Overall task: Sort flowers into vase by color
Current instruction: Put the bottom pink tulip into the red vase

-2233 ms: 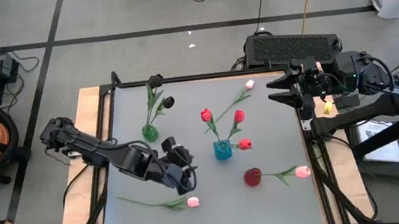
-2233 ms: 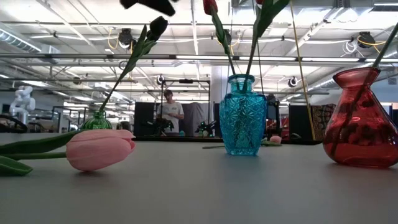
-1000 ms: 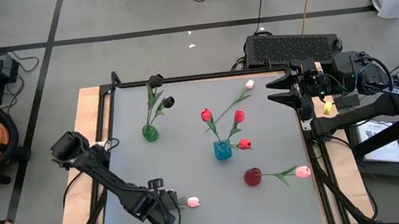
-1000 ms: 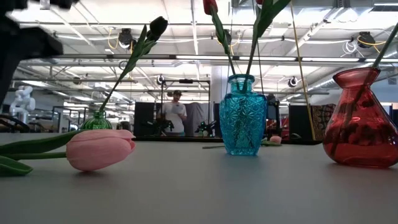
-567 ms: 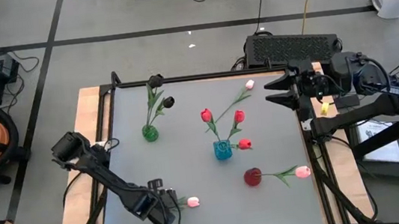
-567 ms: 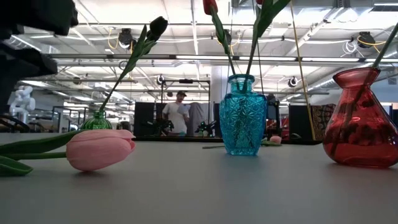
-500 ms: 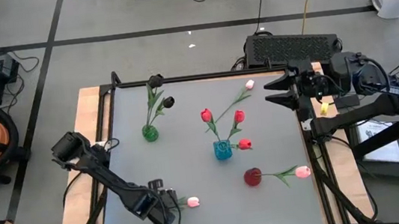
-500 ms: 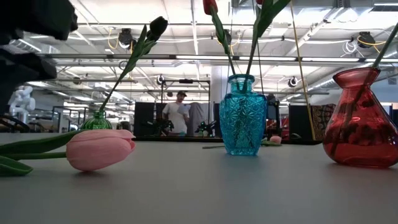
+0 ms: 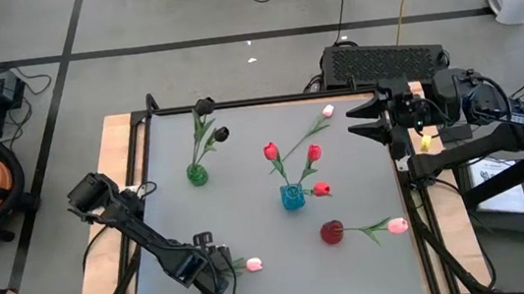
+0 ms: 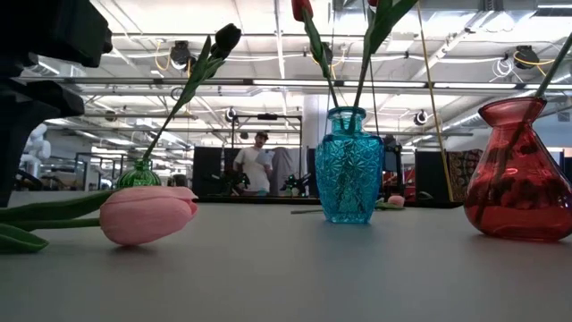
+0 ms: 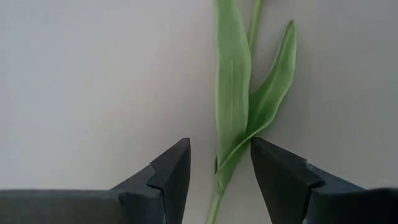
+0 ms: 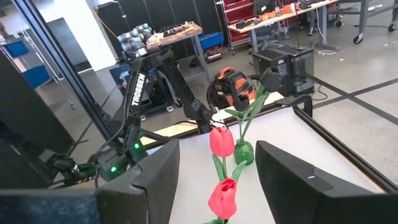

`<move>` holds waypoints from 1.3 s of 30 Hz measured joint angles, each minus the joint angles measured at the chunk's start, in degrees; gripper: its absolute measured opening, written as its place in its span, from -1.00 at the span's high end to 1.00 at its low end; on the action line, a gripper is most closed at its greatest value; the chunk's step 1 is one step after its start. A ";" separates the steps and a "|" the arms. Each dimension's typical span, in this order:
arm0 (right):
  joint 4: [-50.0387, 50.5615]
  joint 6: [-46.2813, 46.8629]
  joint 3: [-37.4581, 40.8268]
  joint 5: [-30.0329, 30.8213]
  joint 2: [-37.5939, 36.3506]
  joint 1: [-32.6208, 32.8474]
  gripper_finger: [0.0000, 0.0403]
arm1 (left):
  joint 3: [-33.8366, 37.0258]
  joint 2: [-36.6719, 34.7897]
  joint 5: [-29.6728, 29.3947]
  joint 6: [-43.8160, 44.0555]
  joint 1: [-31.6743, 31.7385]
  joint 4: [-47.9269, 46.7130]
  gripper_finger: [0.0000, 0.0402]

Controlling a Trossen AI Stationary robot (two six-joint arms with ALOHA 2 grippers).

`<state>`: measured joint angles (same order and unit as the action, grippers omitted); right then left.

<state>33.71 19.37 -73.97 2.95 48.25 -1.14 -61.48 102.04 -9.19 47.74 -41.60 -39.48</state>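
A pink flower lies on the table near its front left; its head (image 9: pixel 253 264) (image 10: pixel 147 215) points right and its green stem and leaves (image 11: pixel 233 106) run left. My left gripper (image 9: pixel 222 278) (image 11: pixel 217 149) points down over that stem, open, one finger on each side of it. My right gripper (image 9: pixel 353 122) (image 12: pixel 217 180) waits open, raised at the table's far right edge. A green vase (image 9: pixel 196 174) holds dark flowers, a blue vase (image 9: pixel 292 197) holds red ones, and a pink one (image 9: pixel 397 225) leans out of a red vase (image 9: pixel 332 231). My left gripper comes from above, pointing down, with its fingers across the lying stem. One fingertip (image 11: pixel 264 155) stands right at the edge of a leaf (image 11: pixel 261 118); whether it touches the leaf I cannot tell. The flower lies flat on the table.
Another pink flower (image 9: pixel 327 112) lies on the table at the far right, its stem running toward the blue vase. A black box (image 9: pixel 381 59) stands behind the table's far edge. In the low view a person (image 10: pixel 259 165) stands in the room beyond.
My left gripper has come down toward the lying pink flower's stem and stayed open. In the low view its dark bulk has sunk lower at the left.
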 joint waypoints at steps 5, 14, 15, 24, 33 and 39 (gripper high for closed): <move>0.00 -0.45 0.02 0.01 0.00 0.02 -0.01 | 1.27 0.00 0.65 4.05 -0.15 0.30 0.12; 0.00 -0.56 0.00 0.01 -0.02 0.02 -0.01 | 1.41 0.00 1.40 4.49 -0.20 1.04 0.13; -0.01 -0.49 0.00 0.00 -0.02 0.00 -0.01 | 1.43 0.00 1.46 4.49 -0.20 1.67 0.13; 0.00 -0.39 0.00 0.01 -0.02 0.02 -0.01 | 1.43 0.00 1.51 4.47 -0.20 5.61 0.58; 0.00 -0.39 0.01 0.03 -0.02 0.01 -0.01 | 1.43 0.00 2.83 3.91 -0.20 5.64 0.96; 0.00 -0.37 0.00 0.03 -0.02 0.00 -0.01 | 1.07 0.00 2.99 2.65 -0.04 5.55 0.98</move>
<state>33.71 19.00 -73.97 2.98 48.23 -1.14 -60.41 102.04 -6.20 50.39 -41.65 -33.93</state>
